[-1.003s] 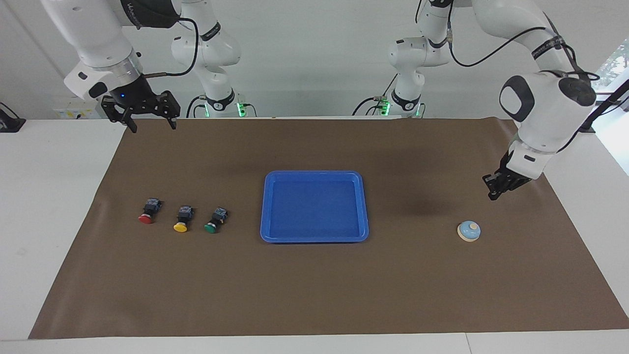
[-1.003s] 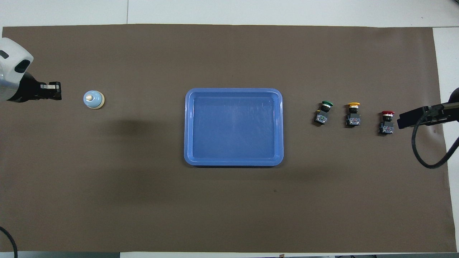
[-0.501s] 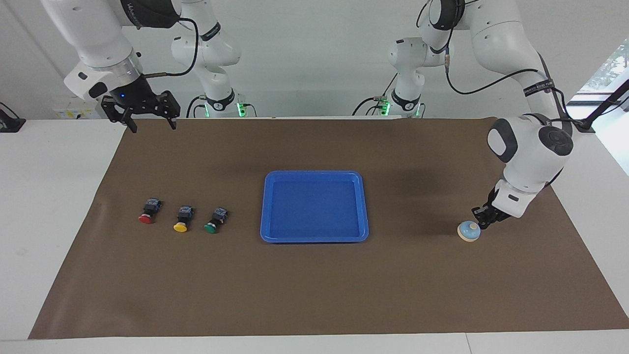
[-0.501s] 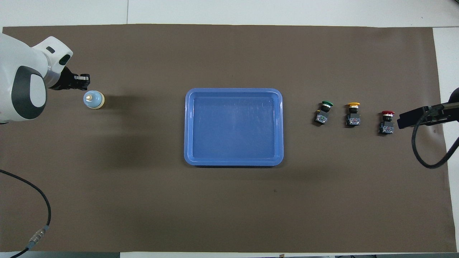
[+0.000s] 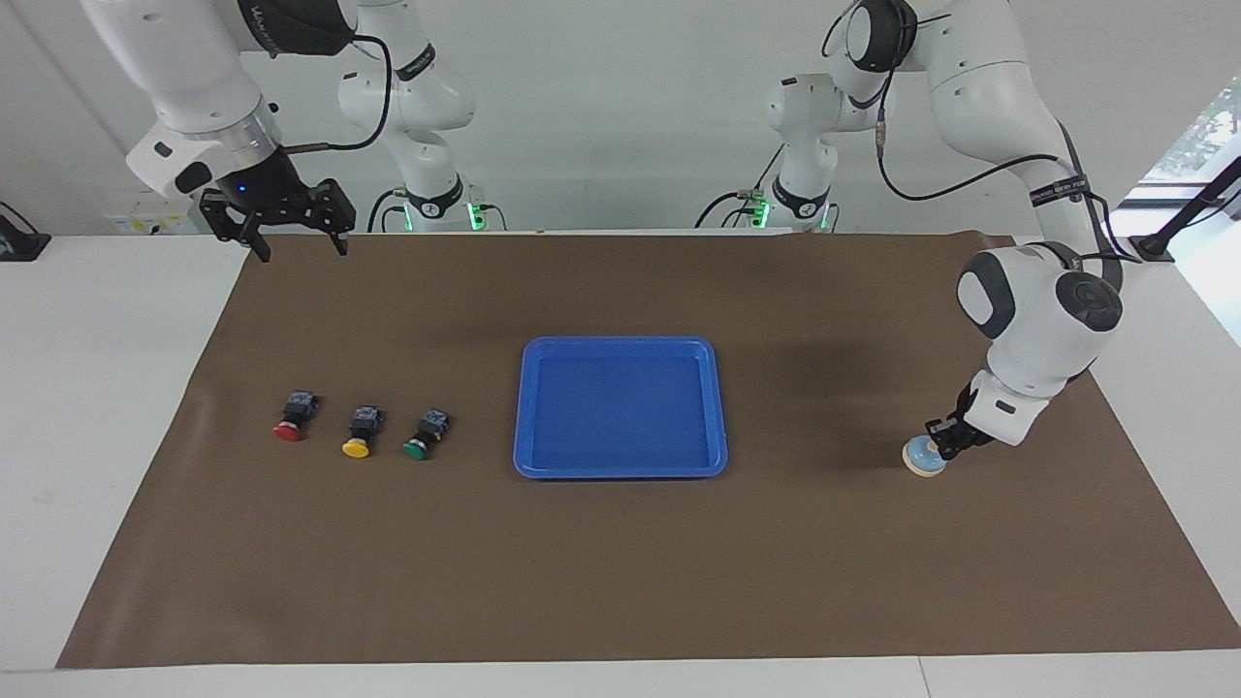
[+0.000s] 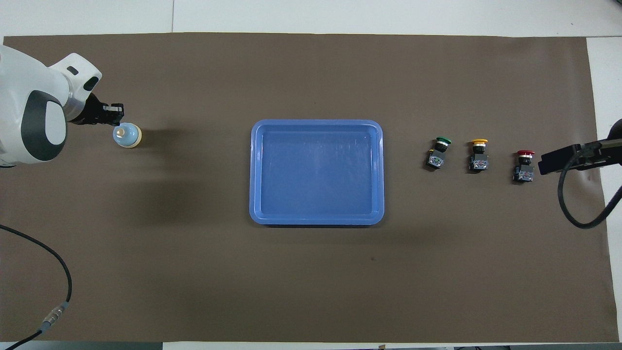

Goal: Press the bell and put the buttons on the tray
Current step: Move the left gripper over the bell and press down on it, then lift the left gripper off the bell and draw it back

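left gripper (image 5: 938, 447) closed, empty, tip on bell (image 5: 922, 460) to press it | right gripper (image 5: 299, 238) wide open, empty, waiting | buttons (image 5: 357, 435) off tray (image 5: 620, 470)

Facing cam: high, across the surface, looks toward the arm bases, wide. Overhead cam: high above robots' end, looks forward and steeply down. Half-turn apart. Both share the brown mat (image 5: 620, 543) around the tray (image 5: 620, 470) (image 6: 316, 221).

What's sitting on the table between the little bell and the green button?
The blue tray lies between the bell and the green button, with nothing in it. The overhead view shows this best; brown mat is bare either side of it.
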Robot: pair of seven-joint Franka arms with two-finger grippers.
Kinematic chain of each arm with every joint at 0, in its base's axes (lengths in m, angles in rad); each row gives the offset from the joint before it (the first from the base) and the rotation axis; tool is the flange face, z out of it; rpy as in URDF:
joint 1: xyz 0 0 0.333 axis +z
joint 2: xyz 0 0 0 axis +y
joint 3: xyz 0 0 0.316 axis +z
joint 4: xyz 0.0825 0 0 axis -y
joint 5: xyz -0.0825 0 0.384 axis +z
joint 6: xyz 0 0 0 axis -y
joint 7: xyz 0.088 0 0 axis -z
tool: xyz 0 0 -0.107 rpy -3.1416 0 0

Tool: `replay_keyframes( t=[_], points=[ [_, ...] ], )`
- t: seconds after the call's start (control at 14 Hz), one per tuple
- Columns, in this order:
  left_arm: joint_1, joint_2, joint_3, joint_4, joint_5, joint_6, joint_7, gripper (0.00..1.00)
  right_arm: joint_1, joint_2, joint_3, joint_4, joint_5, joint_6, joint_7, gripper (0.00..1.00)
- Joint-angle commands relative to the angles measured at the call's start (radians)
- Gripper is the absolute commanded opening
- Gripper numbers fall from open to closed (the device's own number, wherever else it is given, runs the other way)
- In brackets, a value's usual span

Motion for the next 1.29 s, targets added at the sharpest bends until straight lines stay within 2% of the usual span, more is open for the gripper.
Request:
replay_keyframes(
  t=[0.0,0.36,0.57,0.72,0.79,1.0,1.22],
  points=[
    [-0.006,-0.007,0.008,-0.013,-0.001,-0.026,-0.004,0.00,-0.011,-0.007,0.008,-0.001,0.001,-0.006,-0.010,1.00],
    [-0.006,-0.022,0.009,-0.050,-0.001,-0.052,-0.005,0.00,-0.013,-0.007,0.008,-0.003,0.001,-0.008,-0.010,1.00],
    [-0.008,-0.025,0.009,-0.115,0.000,0.052,-0.010,0.00,-0.013,-0.007,0.008,-0.003,0.001,-0.008,-0.010,1.00],
    [-0.005,-0.024,0.009,-0.122,0.000,0.065,-0.008,0.00,-0.013,-0.007,0.008,-0.003,0.001,-0.008,-0.010,1.00],
    [-0.005,-0.024,0.011,-0.105,0.002,0.036,-0.005,0.00,-0.013,-0.007,0.008,-0.003,0.001,-0.008,-0.013,1.00],
    [0.015,-0.043,0.011,0.040,0.011,-0.154,0.002,0.00,-0.014,-0.007,0.008,-0.001,0.006,-0.009,-0.009,1.00],
    [0.032,-0.161,0.011,0.053,0.010,-0.243,0.004,0.00,-0.007,-0.008,0.008,-0.005,0.011,-0.008,-0.010,1.00]
  ],
)
